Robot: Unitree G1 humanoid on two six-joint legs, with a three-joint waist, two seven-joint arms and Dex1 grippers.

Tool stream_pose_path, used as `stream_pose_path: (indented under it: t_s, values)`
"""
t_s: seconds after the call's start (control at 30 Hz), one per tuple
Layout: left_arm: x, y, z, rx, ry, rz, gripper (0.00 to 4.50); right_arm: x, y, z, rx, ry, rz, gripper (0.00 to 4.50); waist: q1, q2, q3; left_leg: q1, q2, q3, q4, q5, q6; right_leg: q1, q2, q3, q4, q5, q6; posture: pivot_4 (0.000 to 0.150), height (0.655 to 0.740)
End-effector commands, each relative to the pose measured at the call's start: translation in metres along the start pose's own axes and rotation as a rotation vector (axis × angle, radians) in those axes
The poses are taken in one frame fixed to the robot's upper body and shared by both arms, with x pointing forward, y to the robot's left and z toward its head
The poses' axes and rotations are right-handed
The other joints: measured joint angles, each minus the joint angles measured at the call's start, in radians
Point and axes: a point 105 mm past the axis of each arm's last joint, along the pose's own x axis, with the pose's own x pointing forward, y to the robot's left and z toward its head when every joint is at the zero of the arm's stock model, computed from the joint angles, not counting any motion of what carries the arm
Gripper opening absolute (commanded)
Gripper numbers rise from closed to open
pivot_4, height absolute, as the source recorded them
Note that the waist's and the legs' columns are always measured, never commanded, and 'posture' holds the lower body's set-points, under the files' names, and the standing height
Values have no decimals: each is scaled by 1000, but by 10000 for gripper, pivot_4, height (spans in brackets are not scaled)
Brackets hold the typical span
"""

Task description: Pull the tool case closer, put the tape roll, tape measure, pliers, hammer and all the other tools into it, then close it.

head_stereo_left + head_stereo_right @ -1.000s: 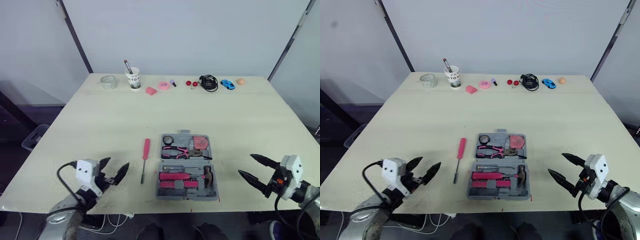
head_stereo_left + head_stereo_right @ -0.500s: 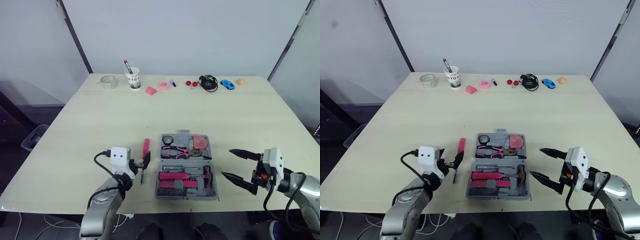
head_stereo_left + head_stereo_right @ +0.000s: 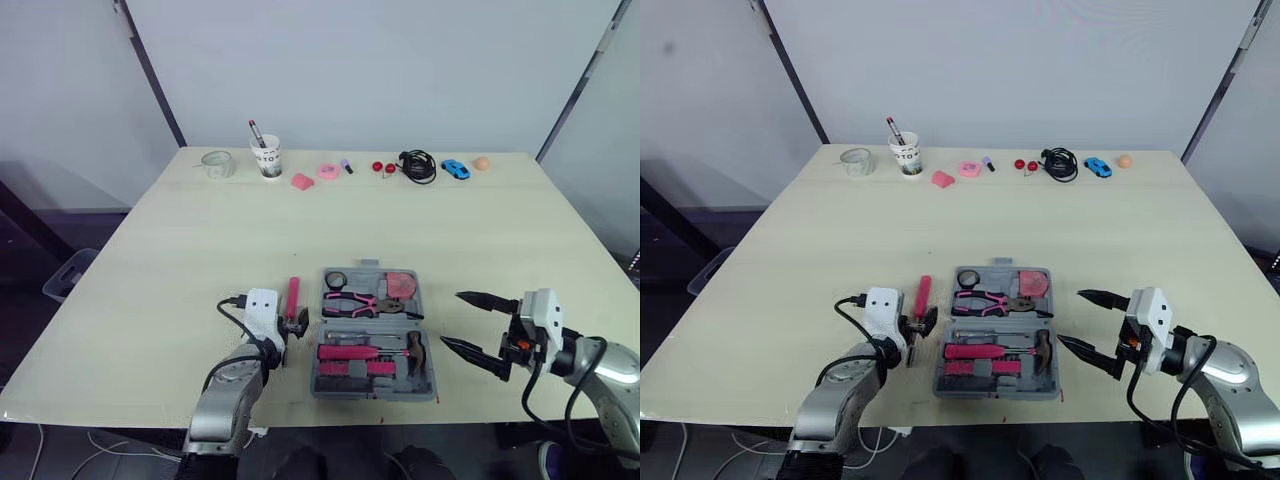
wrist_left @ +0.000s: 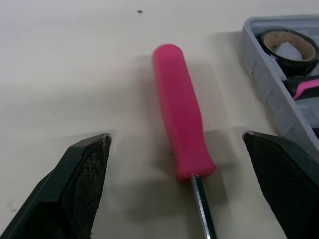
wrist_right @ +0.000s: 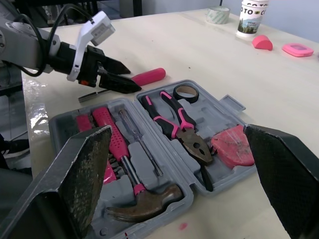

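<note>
The grey tool case (image 3: 431,376) lies open near the table's front edge. It holds a black tape roll (image 3: 336,280), pink-handled pliers (image 3: 358,301), a pink tape measure (image 3: 401,285) and a hammer (image 3: 414,349). A pink-handled screwdriver (image 3: 292,297) lies on the table just left of the case. My left gripper (image 3: 294,322) is open, and in the left wrist view its fingers (image 4: 75,184) stand either side of the screwdriver handle (image 4: 182,129) without touching it. My right gripper (image 3: 452,319) is open just right of the case, level with the hammer (image 5: 144,201).
Along the table's back edge stand a clear tape roll (image 3: 216,163), a paper cup with a pen (image 3: 266,157), two pink items (image 3: 302,181), a black cable (image 3: 417,165), a blue toy car (image 3: 455,169) and an orange ball (image 3: 481,162). Bare tabletop lies between them and the case.
My left gripper has come in from the front left corner to the screwdriver and now straddles its handle. My right gripper has moved left to the case's right side.
</note>
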Motion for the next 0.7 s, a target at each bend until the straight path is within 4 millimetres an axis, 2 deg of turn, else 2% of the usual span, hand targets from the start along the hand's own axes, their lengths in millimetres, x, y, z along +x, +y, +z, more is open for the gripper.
stream_pose_path:
  t_s: [0.03,0.13,0.2,0.3,0.47,0.7]
  values:
    - [1,2,7,14,-17,20,31342,2,2,8,-37,-23,12,45000,0,0,0,0,0,0,0,0,0,0,0,0,0,0,0,1500,7400]
    - [1,2,6,8,-14,36,21552,2,3,6,-37,-19,15,45000,1,0,0,0,0,0,0,0,0,0,0,0,0,0,0,1500,7400]
    - [2,2,6,9,-15,40,13031,2,4,5,-37,-17,15,45000,1,0,0,0,0,0,0,0,0,0,0,0,0,0,0,1500,7400]
    - [1,3,5,8,-14,44,4702,2,4,4,-37,-16,14,45000,1,0,0,0,0,0,0,0,0,0,0,0,0,0,0,1500,7400]
    - [-6,7,4,16,-9,41,4029,3,7,4,-40,-18,27,45000,0,0,0,0,0,0,0,0,0,0,0,0,0,0,0,1500,7400]
    - [-41,20,2,45,1,36,4029,4,23,5,-38,-6,181,45000,-2,0,0,0,0,-1,0,0,0,0,0,-1,0,0,0,1500,7400]
